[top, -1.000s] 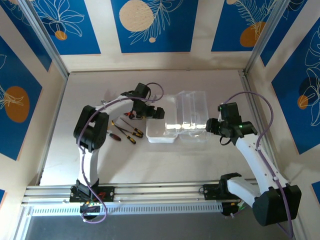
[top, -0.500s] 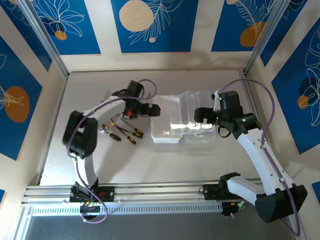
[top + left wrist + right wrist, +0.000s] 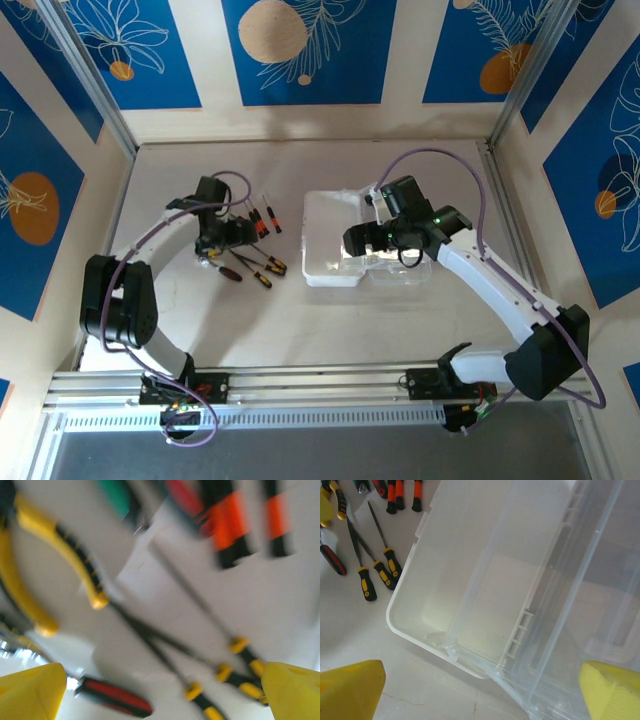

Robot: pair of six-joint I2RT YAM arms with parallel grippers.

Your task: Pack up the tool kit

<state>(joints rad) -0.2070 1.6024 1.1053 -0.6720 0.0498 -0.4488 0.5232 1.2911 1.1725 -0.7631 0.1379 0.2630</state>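
**Both arms swing left, one to the tools and one to the case**

Since a second ago both arms have moved leftward. The left gripper [image 3: 162, 692] has drawn away from the clear case [image 3: 330, 245] and now hangs over the loose tools. The right gripper [image 3: 480, 692] has come in from the case's right side to a spot above its middle. On each gripper the yellow fingers stand apart with nothing between them.

The case lies open on the table [image 3: 330, 320], its lid [image 3: 405, 268] folded out to the right so the tray faces up. We see no tool in it, so we judge packing has barely begun. The orange-handled screwdrivers [image 3: 265, 215], the yellow-and-black screwdrivers [image 3: 262, 266] and the pliers [image 3: 75, 565] lie together left of the case and apart from it. That puts them on the left arm's side, which is likely why that arm goes to them. We read the right arm's place over the case as readiness to steady it.

The top view gives us the layout of arms, tools and case. The left wrist view, though blurred, brings out the pliers' curved yellow handles, a red-handled screwdriver [image 3: 115, 697] and thin shafts crossing one another. The right wrist view shows the tray's bare floor and the ribbed hinge joining it to the lid.
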